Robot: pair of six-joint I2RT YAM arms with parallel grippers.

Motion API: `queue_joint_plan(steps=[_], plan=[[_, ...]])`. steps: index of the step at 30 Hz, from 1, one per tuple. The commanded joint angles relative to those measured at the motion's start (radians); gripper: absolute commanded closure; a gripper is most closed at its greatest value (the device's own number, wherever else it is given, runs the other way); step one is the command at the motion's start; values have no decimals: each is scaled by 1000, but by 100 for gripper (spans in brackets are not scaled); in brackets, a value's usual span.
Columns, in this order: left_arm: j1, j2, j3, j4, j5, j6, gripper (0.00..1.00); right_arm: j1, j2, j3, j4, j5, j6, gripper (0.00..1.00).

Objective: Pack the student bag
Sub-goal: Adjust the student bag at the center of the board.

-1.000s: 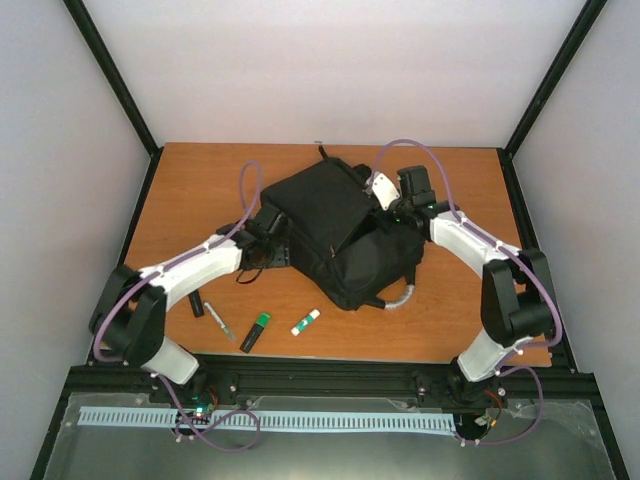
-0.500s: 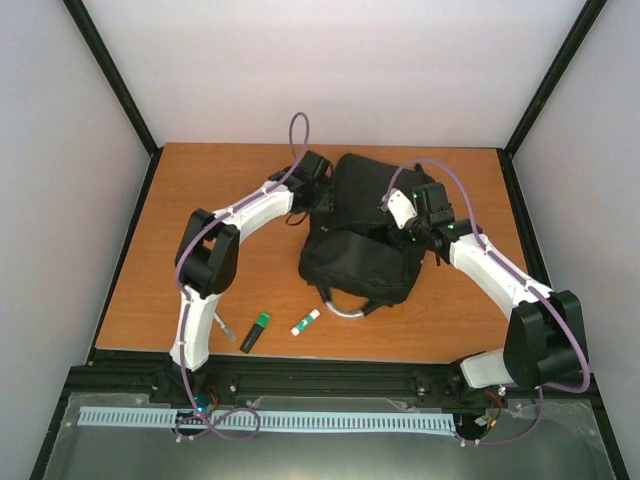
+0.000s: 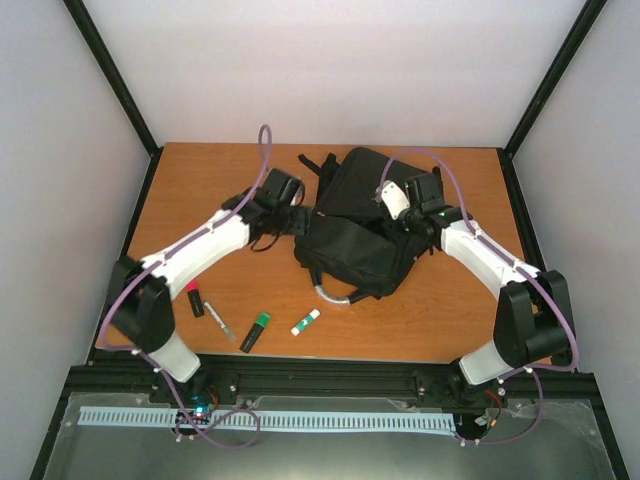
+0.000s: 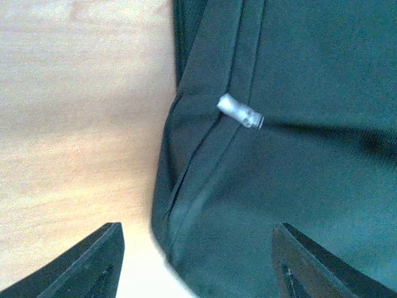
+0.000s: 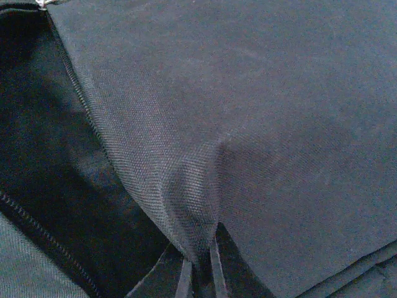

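The right gripper (image 5: 200, 276) has its two thin fingers (image 5: 183, 280) pressed together on a fold of black woven cloth, which rises from them in a peaked pleat. The cloth is a panel of the student bag (image 3: 360, 225). Left of the pleat a zip line runs along the panel's edge above a dark opening.

The left gripper (image 4: 198, 264) stands wide apart and holds nothing, with a dark fingertip (image 4: 84, 264) at each lower corner of its view. Under the gap lie the bag's rounded edge and bare wood. A small silver zip pull (image 4: 240, 112) rests on a seam just beyond.

From above, the bag lies flat on the far half of the table (image 3: 200, 190), a little right of centre. The left gripper is at its left edge and the right gripper on its upper right part. Its shoulder straps (image 3: 315, 165) trail off the far left corner, and the grey handle loop (image 3: 335, 293) curls out at the near edge.

Well apart from the bag, on the near left of the table, lie four items:
- a black marker with a red end (image 3: 193, 298)
- a slim silver pen-like tool (image 3: 220, 322)
- a black marker with a green end (image 3: 257, 331)
- a white glue stick with a green end (image 3: 306, 321)

The tabletop is orange-brown wood grain edged in black. White walls (image 3: 340, 70) close three sides, with black posts (image 3: 110, 75) slanting up at the corners. A black rail (image 3: 330, 375) along the near edge carries the arm bases, and a white slotted strip (image 3: 300, 421) runs below it.
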Motion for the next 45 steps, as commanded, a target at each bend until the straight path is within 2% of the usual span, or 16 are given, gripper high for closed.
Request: queue_joint_plan(steps=[1, 6, 10, 12, 15, 19, 25, 33, 40, 45], plan=[[-72, -173, -185, -78, 25, -78, 37, 3, -21, 84, -14, -7, 45, 97], [-175, -356, -367, -130, 32, -113, 41, 3, -23, 125, -139, 0, 127, 97], [-220, -423, -509, -104, 94, -110, 41, 3, -43, 78, -91, -4, 121, 97], [-261, -419, -532, -98, 93, -119, 40, 3, -43, 69, -86, -13, 121, 97], [-340, -387, -536, -105, 21, -122, 36, 3, -69, 37, -61, -10, 114, 97], [-372, -336, -521, -103, -69, -121, 36, 3, -100, -6, -37, 6, 107, 97], [-391, -259, -497, -58, -46, -37, 42, 3, -100, -19, -30, -8, 106, 97], [-440, -160, -448, -64, -45, 2, 43, 1, -93, -24, -23, -3, 104, 97], [-462, -81, -429, -97, -88, 2, 55, 2, -80, -24, -22, -4, 103, 97], [-467, -58, -438, -118, -84, -18, 60, 2, -75, -24, -20, -4, 103, 97]])
